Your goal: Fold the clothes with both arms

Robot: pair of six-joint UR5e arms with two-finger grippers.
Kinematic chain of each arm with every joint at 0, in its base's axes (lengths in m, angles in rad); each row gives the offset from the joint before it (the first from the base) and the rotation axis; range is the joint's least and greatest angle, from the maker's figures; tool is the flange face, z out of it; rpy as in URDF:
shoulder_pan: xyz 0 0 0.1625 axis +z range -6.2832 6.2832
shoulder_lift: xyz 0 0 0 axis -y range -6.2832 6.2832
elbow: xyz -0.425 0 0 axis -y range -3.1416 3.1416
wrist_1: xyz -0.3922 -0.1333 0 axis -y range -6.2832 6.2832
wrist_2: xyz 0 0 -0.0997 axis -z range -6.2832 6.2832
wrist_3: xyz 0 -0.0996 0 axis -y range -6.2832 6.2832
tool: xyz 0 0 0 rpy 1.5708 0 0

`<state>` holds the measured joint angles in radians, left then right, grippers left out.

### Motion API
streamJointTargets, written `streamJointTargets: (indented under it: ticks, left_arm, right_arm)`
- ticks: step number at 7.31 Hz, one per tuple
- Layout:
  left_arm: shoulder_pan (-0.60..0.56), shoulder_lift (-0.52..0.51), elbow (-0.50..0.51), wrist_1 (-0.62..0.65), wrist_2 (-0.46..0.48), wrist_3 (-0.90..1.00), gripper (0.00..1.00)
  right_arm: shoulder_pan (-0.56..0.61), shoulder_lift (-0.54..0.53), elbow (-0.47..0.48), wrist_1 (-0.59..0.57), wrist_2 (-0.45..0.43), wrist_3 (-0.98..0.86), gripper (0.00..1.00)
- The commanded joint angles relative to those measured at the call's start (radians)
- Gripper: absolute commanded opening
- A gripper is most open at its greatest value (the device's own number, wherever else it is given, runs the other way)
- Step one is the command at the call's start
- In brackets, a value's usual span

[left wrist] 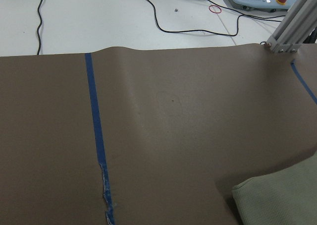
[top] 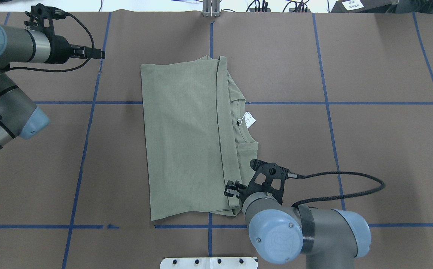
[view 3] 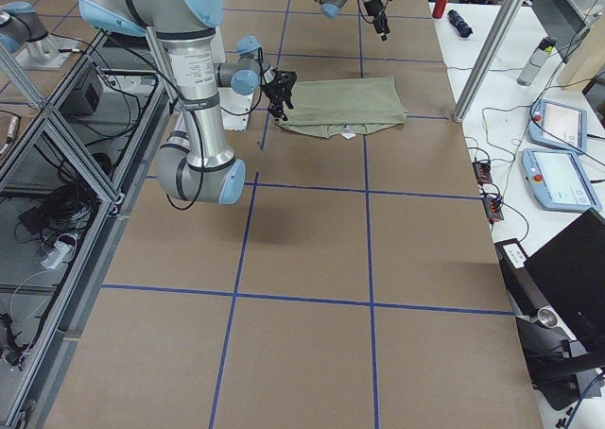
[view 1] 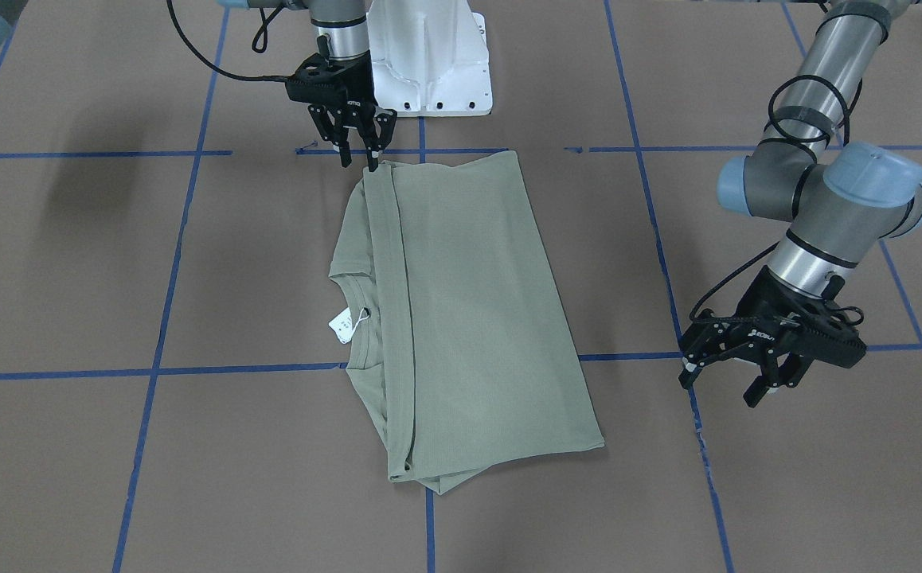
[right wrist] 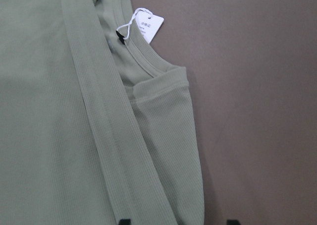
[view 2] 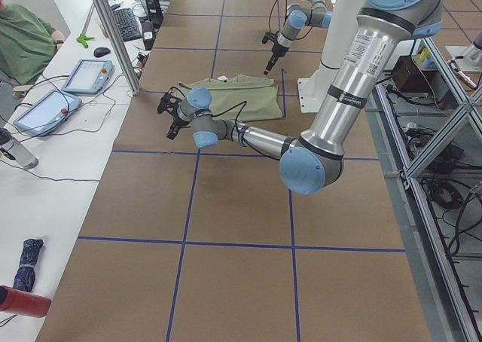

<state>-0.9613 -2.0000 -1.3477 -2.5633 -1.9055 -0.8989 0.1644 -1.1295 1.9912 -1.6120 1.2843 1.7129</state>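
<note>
The sage-green shirt [view 1: 469, 318] lies folded lengthwise on the brown table, collar and white paper tag [view 1: 345, 325] facing the front view's left; it also shows in the overhead view [top: 183, 142]. My right gripper [view 1: 359, 161] is open, its tips right at the shirt's corner nearest the robot base. In the right wrist view the folded edge and shoulder of the shirt [right wrist: 163, 136] lie between its spread fingertips [right wrist: 124, 221]. My left gripper [view 1: 722, 386] is open and empty, hovering above bare table beside the shirt's far hem corner, clear of the cloth. The left wrist view shows that corner [left wrist: 277, 200].
The white pedestal base [view 1: 429, 72] stands just behind the right gripper. Blue tape lines [top: 328, 103] grid the table. An aluminium post [view 2: 113, 33] and an operators' bench with tablets [view 2: 86, 74] lie beyond the table's far edge; a person in green [view 2: 22, 37] sits there.
</note>
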Motion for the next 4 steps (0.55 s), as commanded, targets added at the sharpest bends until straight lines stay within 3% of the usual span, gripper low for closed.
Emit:
streamJointTargets:
  ticks: [1, 2, 4]
  left_arm:
    - [0.007, 0.001, -0.004, 0.000, -0.001, 0.000, 1.00]
    - [0.009, 0.001, -0.004, 0.000, -0.001, 0.000, 1.00]
    - [0.009, 0.001, -0.004, 0.000, -0.001, 0.000, 1.00]
  right_arm:
    - [0.128, 0.121, -0.142, -0.022, 0.131, -0.265, 1.00]
    - [0.171, 0.205, -0.246, -0.044, 0.188, -0.327, 1.00]
    - [0.187, 0.308, -0.414, -0.048, 0.194, -0.403, 0.93]
